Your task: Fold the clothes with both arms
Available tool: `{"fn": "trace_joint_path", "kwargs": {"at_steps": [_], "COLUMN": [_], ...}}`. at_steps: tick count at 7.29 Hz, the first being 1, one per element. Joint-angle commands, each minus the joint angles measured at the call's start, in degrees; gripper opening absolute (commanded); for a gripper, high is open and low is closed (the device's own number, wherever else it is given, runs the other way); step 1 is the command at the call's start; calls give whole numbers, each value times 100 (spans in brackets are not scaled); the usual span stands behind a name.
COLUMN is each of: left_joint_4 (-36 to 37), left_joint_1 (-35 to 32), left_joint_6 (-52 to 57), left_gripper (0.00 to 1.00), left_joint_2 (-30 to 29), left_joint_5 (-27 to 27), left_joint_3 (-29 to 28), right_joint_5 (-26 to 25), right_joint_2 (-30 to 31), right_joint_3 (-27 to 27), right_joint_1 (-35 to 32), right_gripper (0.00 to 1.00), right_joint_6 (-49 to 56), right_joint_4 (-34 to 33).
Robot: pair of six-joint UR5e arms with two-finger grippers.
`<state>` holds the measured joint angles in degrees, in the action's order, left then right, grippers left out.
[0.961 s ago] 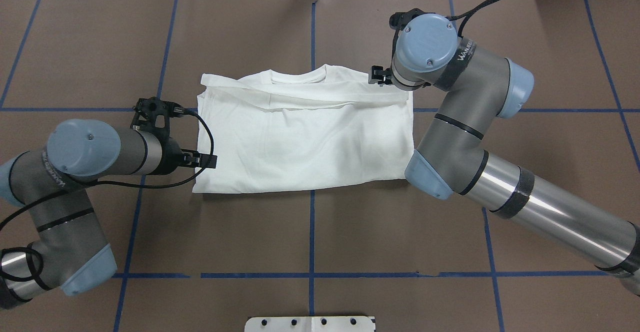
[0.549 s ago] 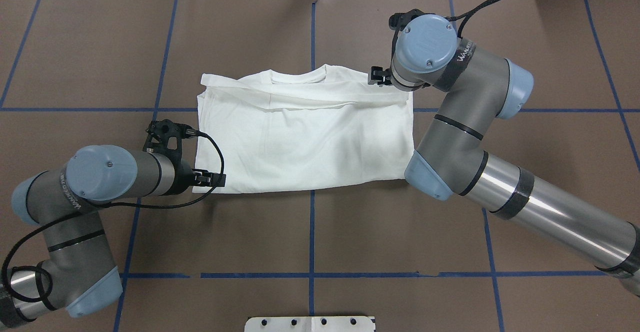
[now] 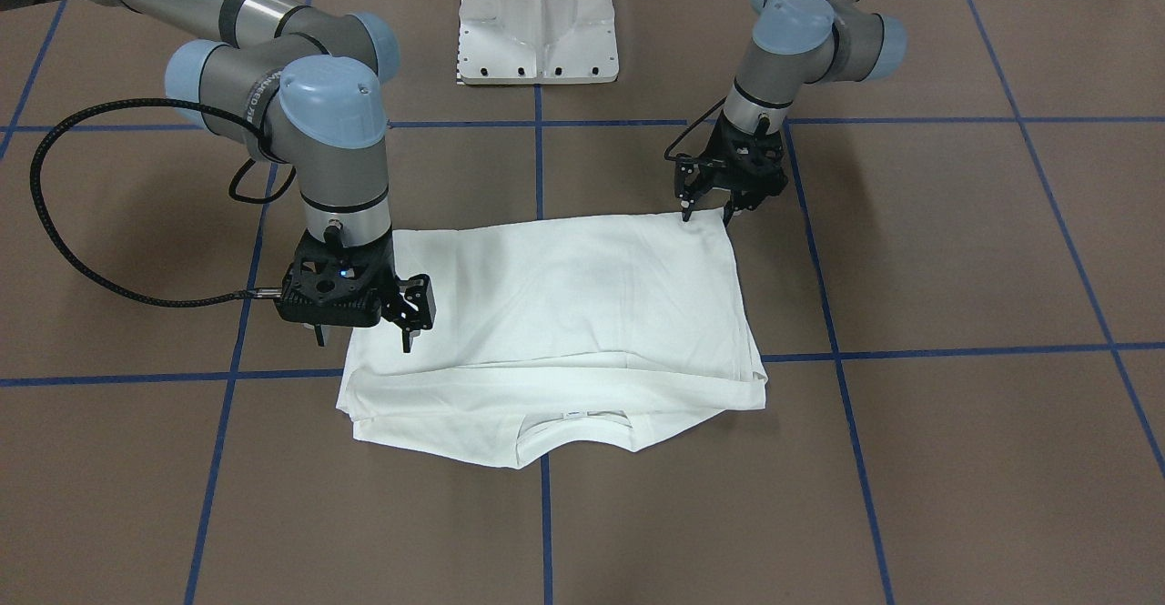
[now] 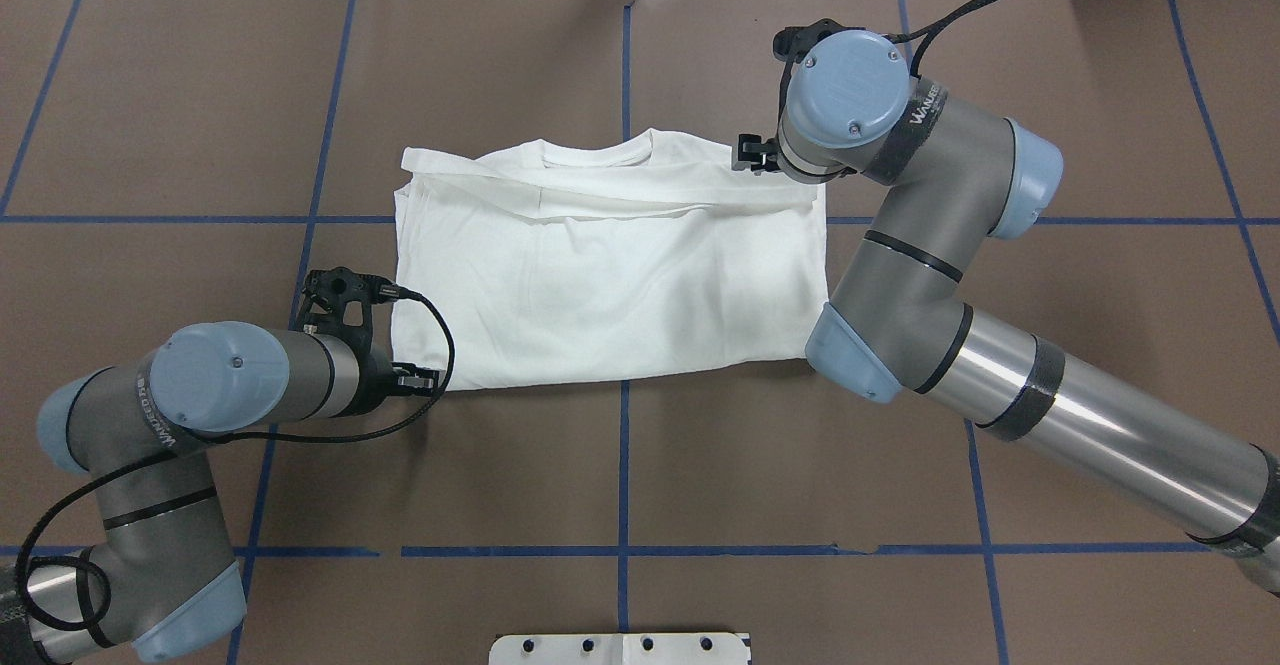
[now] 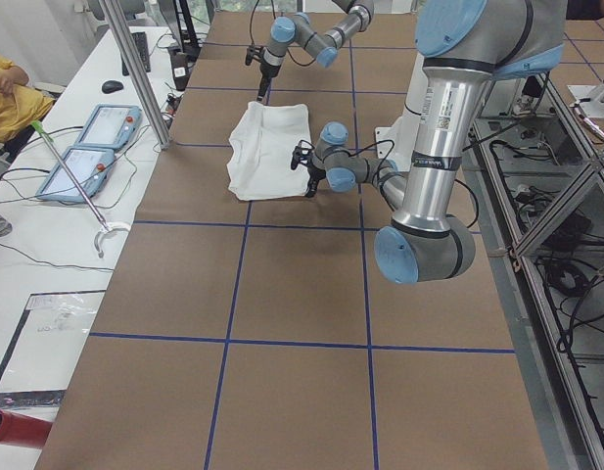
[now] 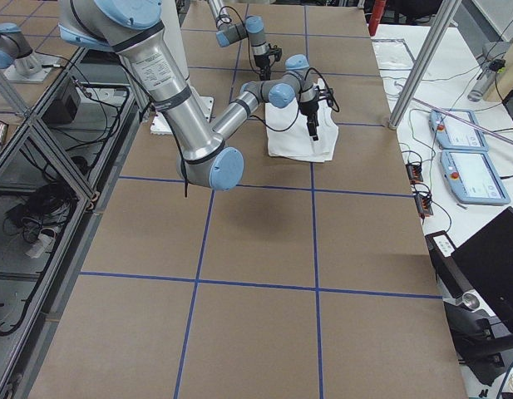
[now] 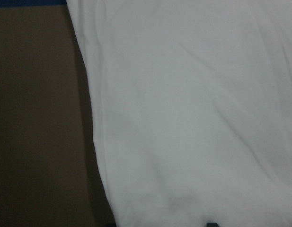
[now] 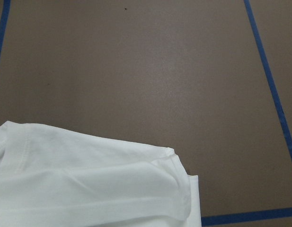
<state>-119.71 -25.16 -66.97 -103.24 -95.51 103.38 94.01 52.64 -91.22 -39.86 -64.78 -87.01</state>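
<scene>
Brown tabletop (image 4: pixel 780 465), crossed by blue lines (image 4: pixel 622 485), fills the overhead view. Right arm (image 4: pixel 1050 405) reaches in from the lower right, elbow bent, wrist at the shirt's upper-right corner. Left arm (image 4: pixel 230 385) reaches from the lower left to its lower-left corner. White shirt (image 4: pixel 610 275) lies flat, folded to a rectangle, just above centre, neckline toward the top edge. Front view now: right fingers (image 3: pixel 407 337) apart, straddling the shirt's left edge; left fingers (image 3: pixel 685 209) apart too, astride its upper-right corner.
</scene>
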Motion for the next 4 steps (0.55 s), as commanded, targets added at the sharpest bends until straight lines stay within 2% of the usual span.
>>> {"fn": "trace_joint_path", "kwargs": {"at_steps": [1,2,4], "left_joint_4": [17,35,53], "left_joint_1": [-76,-269,-1241], "left_joint_6": [78,270,1618], "left_gripper": [0,0,0], "left_joint_2": [32,75,225], "left_joint_5": [-12,-12,-12], "left_joint_3": [51,42,-167], "right_joint_5": [3,-6,-23], "right_joint_2": [-25,-8,10], "right_joint_3": [8,17,61], "right_joint_1": [5,14,57], "right_gripper": [100,100,100], "right_joint_6": [0,0,0], "right_joint_4": [0,113,272]}}
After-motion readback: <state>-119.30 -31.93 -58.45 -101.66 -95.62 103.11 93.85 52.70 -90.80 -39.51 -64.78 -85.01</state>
